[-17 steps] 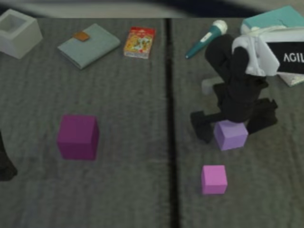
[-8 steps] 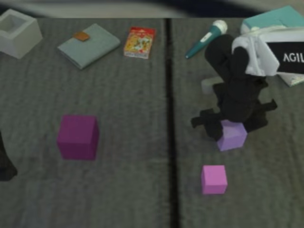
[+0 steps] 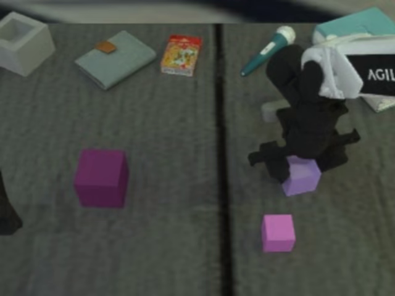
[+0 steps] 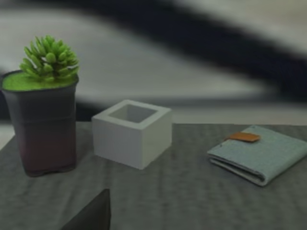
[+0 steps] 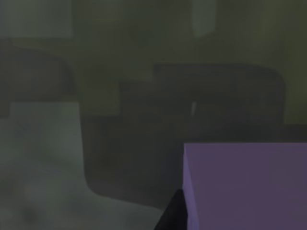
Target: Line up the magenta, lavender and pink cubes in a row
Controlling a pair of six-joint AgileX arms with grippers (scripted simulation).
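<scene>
The lavender cube (image 3: pixel 303 179) sits right of the table's centre seam, with my right gripper (image 3: pixel 302 161) down over it and shut on it. In the right wrist view the lavender cube (image 5: pixel 249 187) fills the near corner, and one dark fingertip (image 5: pixel 175 215) presses against its side. The small pink cube (image 3: pixel 278 233) lies just in front of it, apart and untouched. On the left half stands the big magenta cube (image 3: pixel 102 177), alone. My left gripper (image 3: pixel 6 213) is parked at the table's left edge, open and holding nothing; one of its fingertips (image 4: pixel 93 215) shows in the left wrist view.
Along the back lie a white open box (image 3: pixel 23 42), a grey-blue wallet (image 3: pixel 115 58), a red card pack (image 3: pixel 181 55), a teal microphone (image 3: pixel 267 50) and a teal book (image 3: pixel 364 24). A potted succulent (image 4: pixel 43 120) stands by the white box (image 4: pixel 132 132).
My right gripper's fingers closed inward onto the lavender cube, which shifted slightly. Over the last half second nothing moved. The left arm stayed still.
</scene>
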